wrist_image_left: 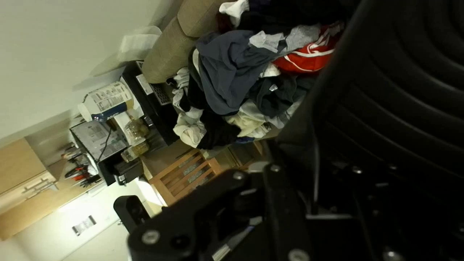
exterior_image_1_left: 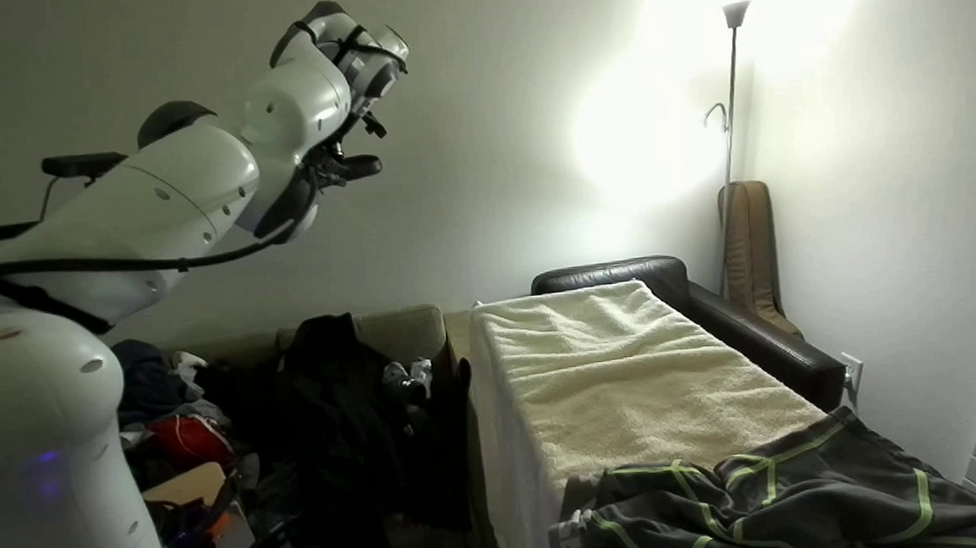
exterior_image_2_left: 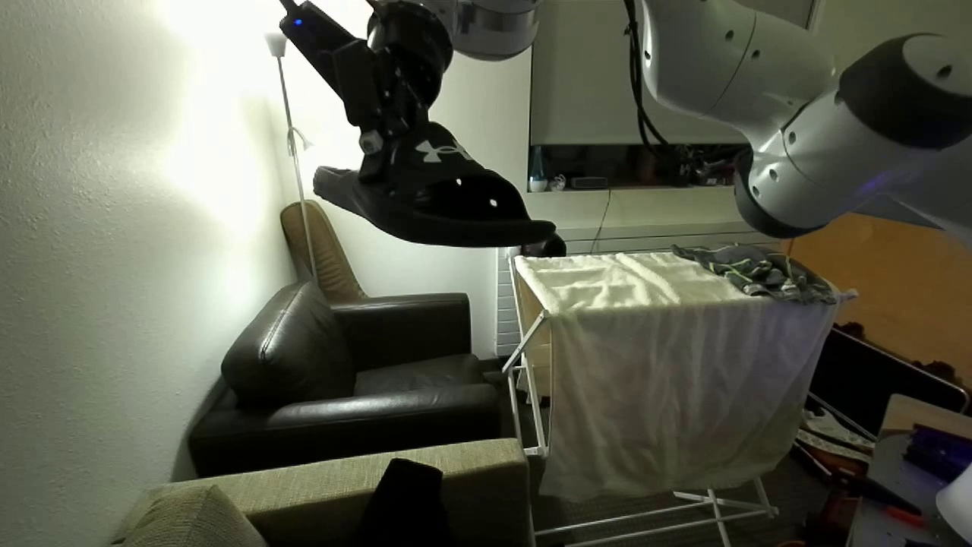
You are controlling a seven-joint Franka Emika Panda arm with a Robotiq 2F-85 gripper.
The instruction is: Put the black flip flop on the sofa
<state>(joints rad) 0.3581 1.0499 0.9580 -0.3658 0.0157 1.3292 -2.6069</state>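
The black flip flop (exterior_image_2_left: pixel 456 209), with a white logo on its strap, hangs in the air in my gripper (exterior_image_2_left: pixel 380 156). My gripper is shut on the strap side of it. In the wrist view the ribbed dark sole of the flip flop (wrist_image_left: pixel 391 83) fills the right side and hides part of the fingers. In an exterior view the flip flop (exterior_image_1_left: pixel 360 166) shows small beside the raised arm. A beige sofa (exterior_image_2_left: pixel 486 475) stands below, and it also shows piled with clothes in the wrist view (wrist_image_left: pixel 165 54). A dark leather armchair (exterior_image_2_left: pixel 380 418) stands beside it.
A drying rack with a cream towel (exterior_image_2_left: pixel 668 380) stands next to both seats, with dark shorts (exterior_image_2_left: pixel 759 270) on top. A floor lamp (exterior_image_1_left: pixel 733 81) and a brown case (exterior_image_1_left: pixel 749 241) stand in the corner. Black clothes (exterior_image_1_left: pixel 336 419) cover much of the beige sofa.
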